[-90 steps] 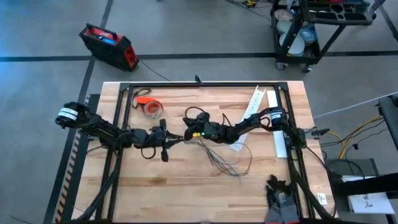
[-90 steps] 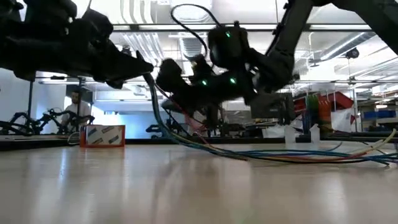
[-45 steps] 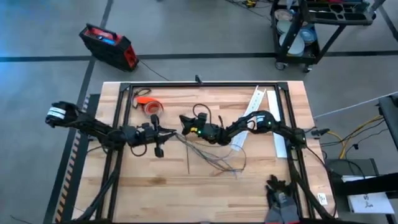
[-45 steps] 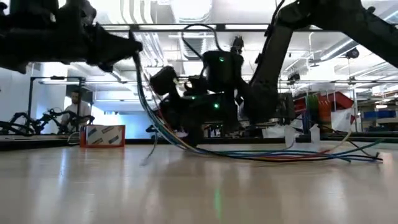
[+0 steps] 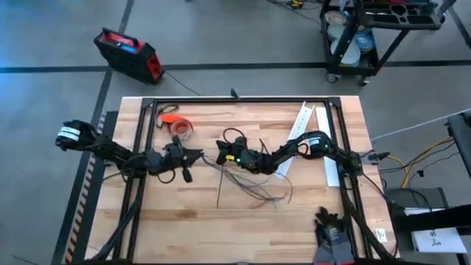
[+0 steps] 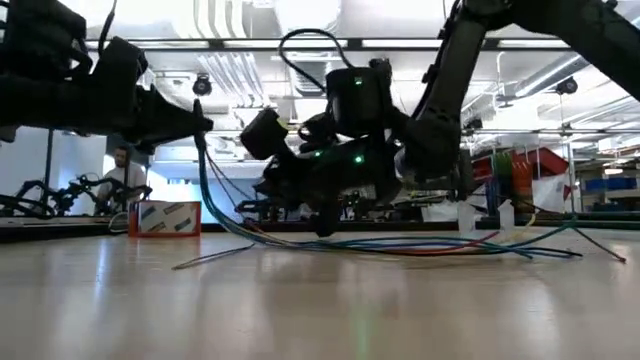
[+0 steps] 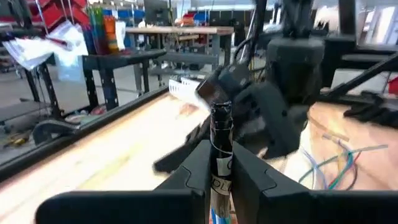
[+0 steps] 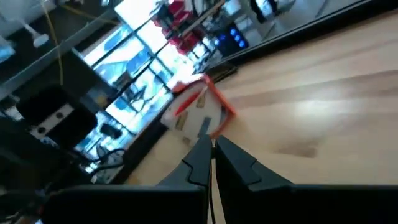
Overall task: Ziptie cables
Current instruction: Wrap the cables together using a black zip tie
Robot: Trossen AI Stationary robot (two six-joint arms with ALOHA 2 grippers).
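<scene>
Left end effector (image 6: 196, 122) gripping cables (image 6: 400, 245) draped down across the table (image 6: 320, 310).

Pale wood table (image 5: 184, 221) w/ slight sheen, matt black fingers (image 7: 249, 180), plastic-coated cables (image 6: 420, 246)
</scene>
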